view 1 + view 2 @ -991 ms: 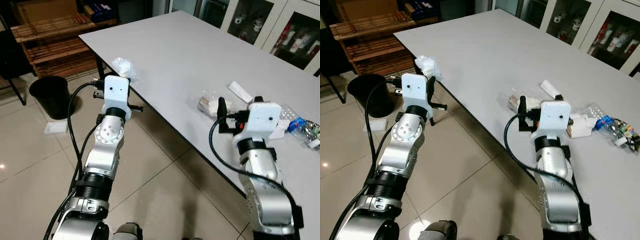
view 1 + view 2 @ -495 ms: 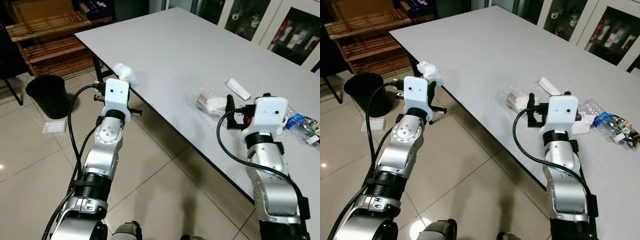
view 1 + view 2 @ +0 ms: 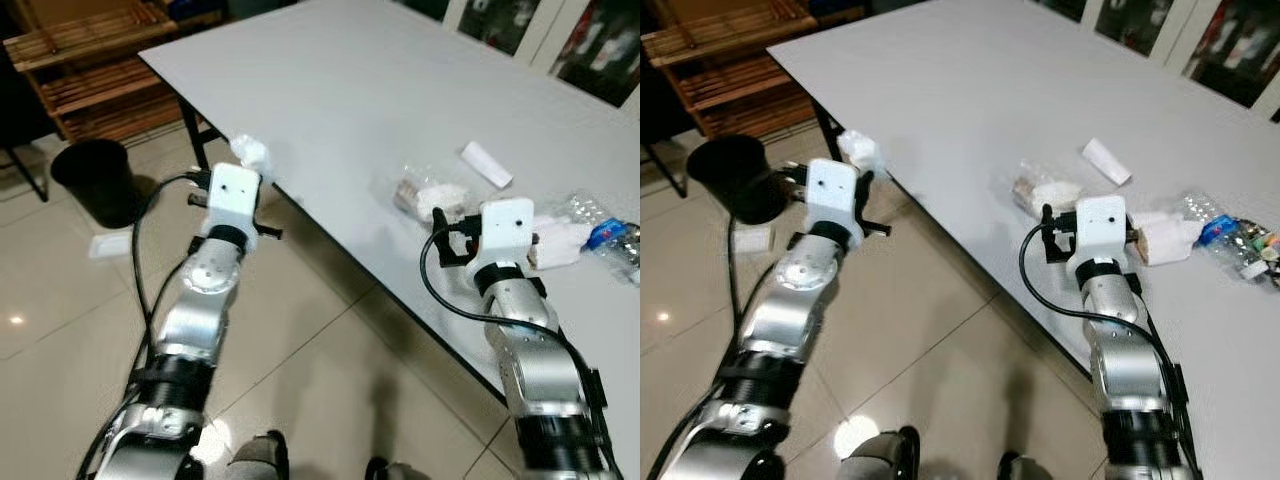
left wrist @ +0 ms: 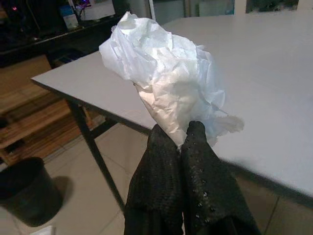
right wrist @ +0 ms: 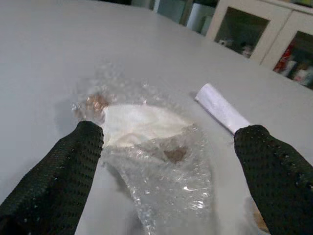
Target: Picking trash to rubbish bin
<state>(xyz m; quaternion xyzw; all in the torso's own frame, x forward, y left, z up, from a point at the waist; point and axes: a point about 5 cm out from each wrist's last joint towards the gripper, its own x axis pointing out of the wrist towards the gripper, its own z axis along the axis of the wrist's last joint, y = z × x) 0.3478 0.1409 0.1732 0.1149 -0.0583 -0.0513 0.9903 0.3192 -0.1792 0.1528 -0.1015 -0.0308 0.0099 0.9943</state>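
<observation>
Grey table (image 3: 400, 90), clear wrapper (image 5: 156, 161) between spread right gripper (image 5: 168, 169), left gripper (image 4: 178, 139) pinching tissue (image 4: 166, 83)

an office or meeting room, by the look of it — a long grey surface (image 3: 400, 90) on black legs stands on a pale tiled floor (image 3: 60, 330). glass-fronted white cabinets (image 3: 1230, 50) holding small items line the far wall, a slatted wooden rack (image 3: 90, 70) stands nearby, and a black bin (image 3: 95, 180) sits beside it.
</observation>
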